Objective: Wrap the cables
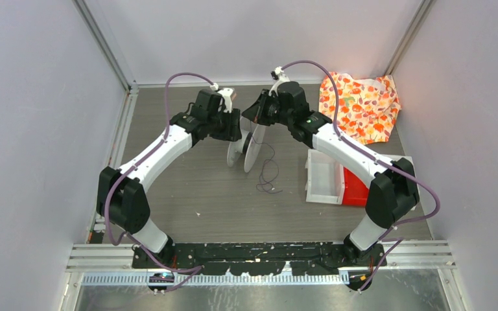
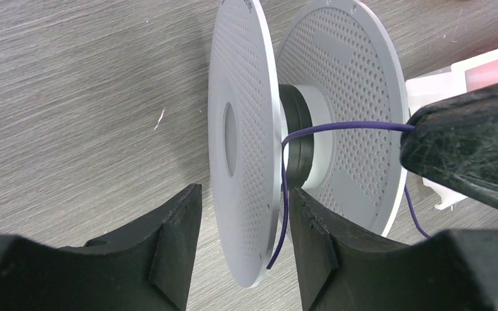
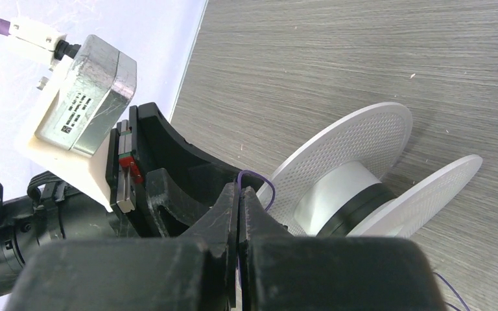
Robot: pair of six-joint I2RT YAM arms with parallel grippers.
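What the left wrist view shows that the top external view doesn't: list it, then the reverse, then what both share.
Left wrist only: the left gripper open astride one flange of the spool, and the cable running from the flange's edge to the right gripper. Top external only: patterned cloth, loose cable loops on the table. Both: spool, cable, white and red bin, both grippers.

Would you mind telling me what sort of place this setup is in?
Most likely a lab robot cell: plain white panels in aluminium framing, a left arm and right arm bolted to a base plate, and a small wood-grain tabletop.
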